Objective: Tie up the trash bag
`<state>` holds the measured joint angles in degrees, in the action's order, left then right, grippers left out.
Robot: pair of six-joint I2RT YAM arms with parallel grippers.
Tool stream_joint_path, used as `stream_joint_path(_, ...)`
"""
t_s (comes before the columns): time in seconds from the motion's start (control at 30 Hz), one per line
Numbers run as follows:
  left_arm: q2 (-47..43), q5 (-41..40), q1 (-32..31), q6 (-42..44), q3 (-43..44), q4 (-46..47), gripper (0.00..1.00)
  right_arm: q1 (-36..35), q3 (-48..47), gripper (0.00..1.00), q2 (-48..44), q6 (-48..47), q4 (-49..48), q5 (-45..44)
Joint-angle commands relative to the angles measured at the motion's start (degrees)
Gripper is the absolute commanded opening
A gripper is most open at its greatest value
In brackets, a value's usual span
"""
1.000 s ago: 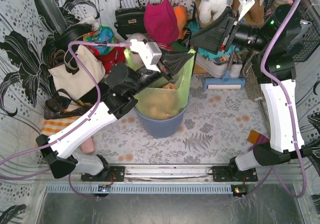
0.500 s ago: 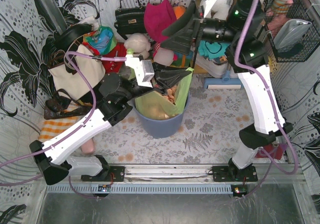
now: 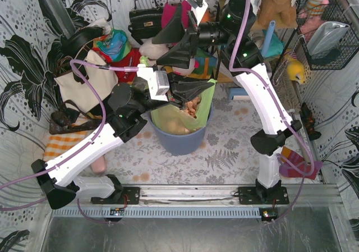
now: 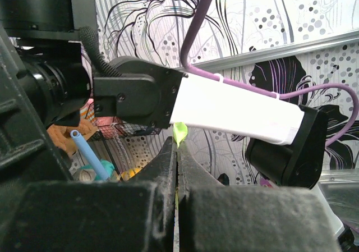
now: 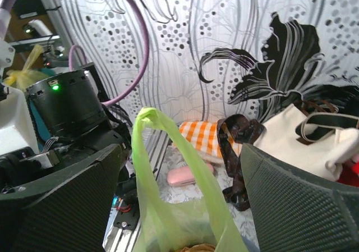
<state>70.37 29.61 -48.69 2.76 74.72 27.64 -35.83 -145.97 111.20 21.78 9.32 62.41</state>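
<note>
Floral-cloth worktop, patterned walls. Your left fingers pinch the trash bag; right fingers gape astride its loop, bin below.

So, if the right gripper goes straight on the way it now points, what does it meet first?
Likely the bag: its raised green loop stands just ahead, in line with the gap of the open right gripper. How far ahead is hard to tell.

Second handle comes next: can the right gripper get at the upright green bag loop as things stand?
Probably yes: the right gripper is open, and the trash bag's loop stands free between its fingers, with nothing in between.
</note>
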Motion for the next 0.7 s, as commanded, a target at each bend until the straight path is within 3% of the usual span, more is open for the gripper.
stream_joint_path(0.0, -1.1, 1.2, 0.4, 0.2, -0.2, 2.2, 0.0, -1.3, -2.8, 0.86, 2.8, 4.5, -13.3, 6.7)
stream_joint_path(0.33, -1.2, 2.1, 0.4, 0.6, -0.5, 1.5, 0.0, -4.1, -4.2, 0.77, 6.6, 7.0, -16.7, 4.5)
stream_joint_path(0.67, -1.5, 2.8, 0.4, 0.4, -1.1, 1.8, 0.0, -6.7, -4.2, 0.56, 7.0, 7.0, -18.2, 3.8)
